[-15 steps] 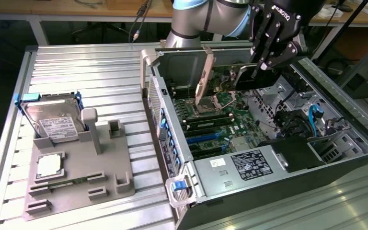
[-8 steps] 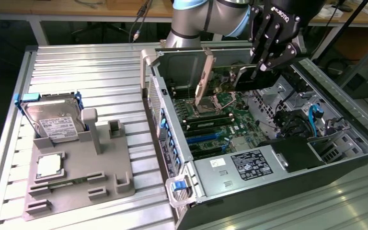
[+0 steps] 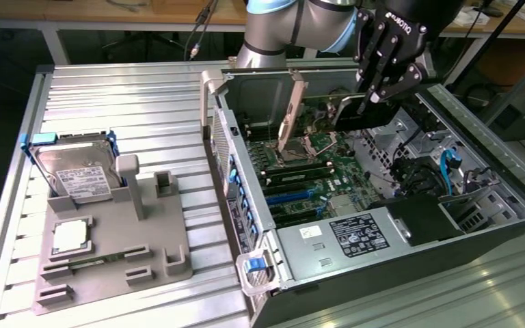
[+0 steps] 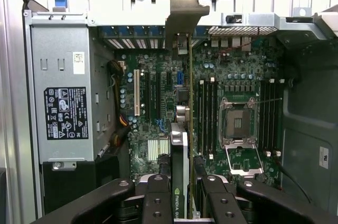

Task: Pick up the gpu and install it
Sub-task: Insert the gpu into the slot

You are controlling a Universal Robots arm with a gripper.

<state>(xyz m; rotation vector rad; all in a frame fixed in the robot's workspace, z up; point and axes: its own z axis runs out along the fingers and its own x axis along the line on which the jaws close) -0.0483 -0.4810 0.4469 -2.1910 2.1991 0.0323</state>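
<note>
While the jaws, closed partway, grip the gpu (image 4: 179, 192) above the open computer case (image 3: 212, 116), putting it in looks begun; the card must meet its slot straight.

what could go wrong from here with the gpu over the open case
The gpu hangs edge-on in the gripper above the motherboard; lowered off line, it could hit the memory slots beside it. Its bracket sits close to the case's rear wall and might snag.
</note>
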